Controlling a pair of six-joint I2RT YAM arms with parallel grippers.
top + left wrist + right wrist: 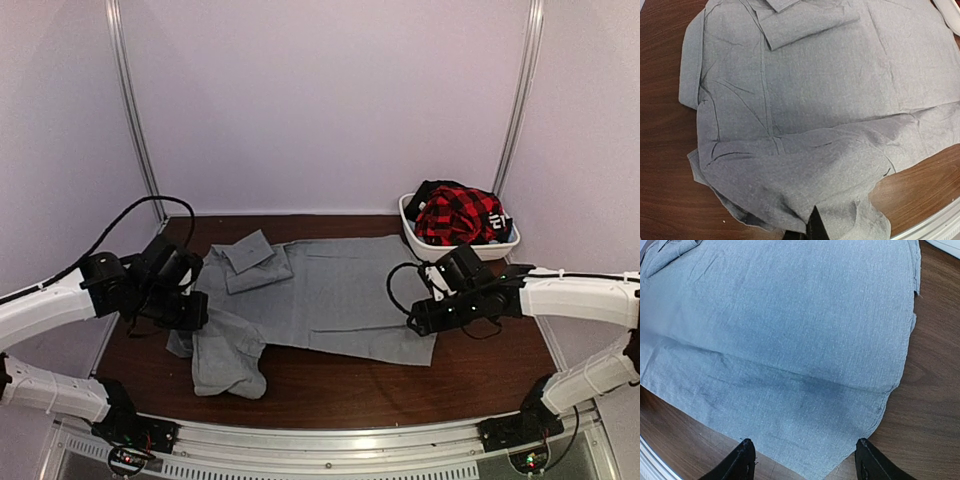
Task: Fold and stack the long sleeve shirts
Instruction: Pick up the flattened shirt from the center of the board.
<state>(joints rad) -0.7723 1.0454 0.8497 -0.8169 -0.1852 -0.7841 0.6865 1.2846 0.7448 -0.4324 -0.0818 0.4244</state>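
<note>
A light-grey long sleeve shirt point(335, 290) lies spread on the brown table, one sleeve folded over its far-left part point(255, 262). My left gripper point(196, 310) is shut on the bunched near-left cloth, which drapes over its dark fingertips point(814, 226) in the left wrist view, where the shirt point(830, 100) fills most of the frame. My right gripper point(420, 322) stands open just above the shirt's near-right hem corner. In the right wrist view its fingers point(741, 460) straddle that corner of the shirt point(790, 330), with nothing held between them.
A white basket point(409, 226) at the back right holds a red-and-black plaid shirt point(455, 215) and dark cloth. Bare wood point(400, 385) lies in front of the grey shirt. White walls close in the back and sides, and a metal rail point(350, 435) runs along the near edge.
</note>
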